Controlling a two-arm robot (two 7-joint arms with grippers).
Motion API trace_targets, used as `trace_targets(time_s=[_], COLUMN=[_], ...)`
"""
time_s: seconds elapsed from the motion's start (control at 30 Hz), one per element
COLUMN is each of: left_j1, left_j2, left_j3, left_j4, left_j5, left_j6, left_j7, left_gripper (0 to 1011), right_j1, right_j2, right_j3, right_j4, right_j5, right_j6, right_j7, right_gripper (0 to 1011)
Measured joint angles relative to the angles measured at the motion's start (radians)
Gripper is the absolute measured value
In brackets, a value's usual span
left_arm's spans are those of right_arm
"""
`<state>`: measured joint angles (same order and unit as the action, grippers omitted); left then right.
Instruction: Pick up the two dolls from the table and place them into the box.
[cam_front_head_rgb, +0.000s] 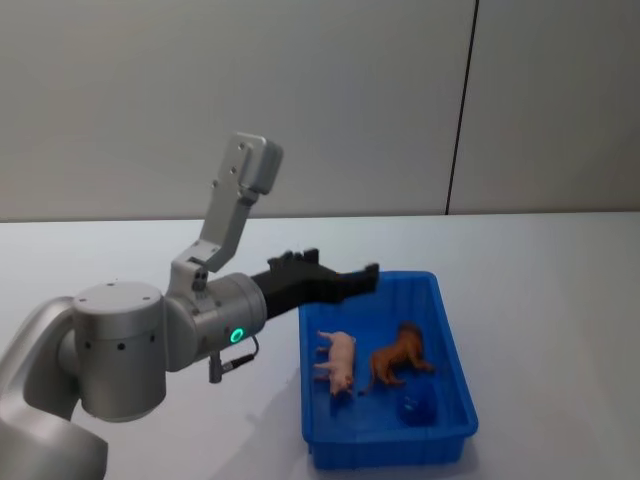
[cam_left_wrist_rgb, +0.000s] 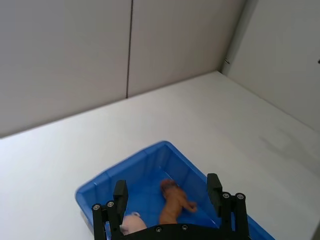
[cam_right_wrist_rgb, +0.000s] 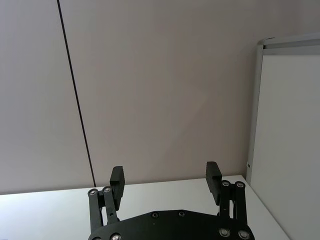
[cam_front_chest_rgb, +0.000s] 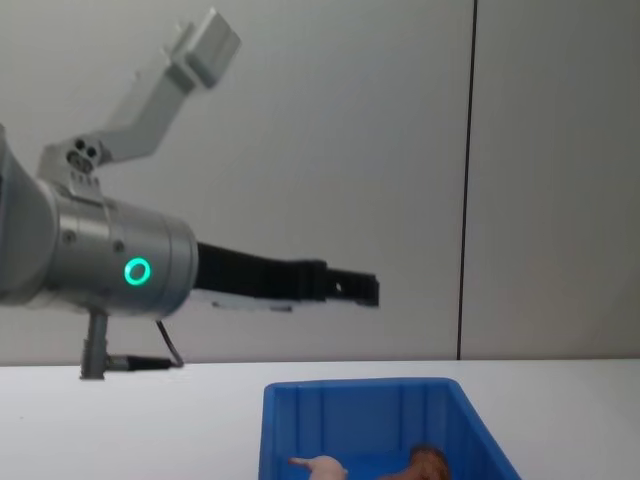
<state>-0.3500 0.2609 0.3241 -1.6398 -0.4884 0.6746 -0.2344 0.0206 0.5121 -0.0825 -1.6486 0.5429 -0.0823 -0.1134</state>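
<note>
the left gripper (cam_front_head_rgb: 345, 279) hangs in the air above the near-left rim of the blue box (cam_front_head_rgb: 452, 345), its fingers (cam_left_wrist_rgb: 120, 192) spread wide and holding nothing. the left arm (cam_front_head_rgb: 150, 340) reaches forward and to the right from the robot's shoulder, level over the white table (cam_front_head_rgb: 560, 290), a green ring lit on its wrist housing; in the chest view the gripper (cam_front_chest_rgb: 350, 287) sits well clear above the box (cam_front_chest_rgb: 300, 420). both dolls lie on the box floor: the pale pink doll (cam_front_head_rgb: 338, 361) on the left, the reddish-brown doll (cam_front_head_rgb: 400, 353) just beside it on the right, apart from each other. from the left wrist view the brown doll (cam_left_wrist_rgb: 172, 202) shows between the open fingers, the pink doll (cam_left_wrist_rgb: 132, 222) nearer one finger. the right gripper (cam_right_wrist_rgb: 165, 182) is held up facing a wall, its fingers parted and empty.
</note>
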Motion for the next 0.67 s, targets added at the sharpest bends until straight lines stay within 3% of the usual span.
trace_targets(time_s=[0.67], left_j1=[0.064], left_j2=[0.041], left_j3=[-0.04], left_j4=[-0.159], left_j5=[0.054], left_j6=[-0.22], left_j7=[0.201], left_gripper=[1001], right_j1=[0.0], right_j2=[0.0], right_j3=[0.0], right_j4=[0.0], right_j5=[0.0], right_j6=[0.0], right_j7=[0.0], right_gripper=[1001])
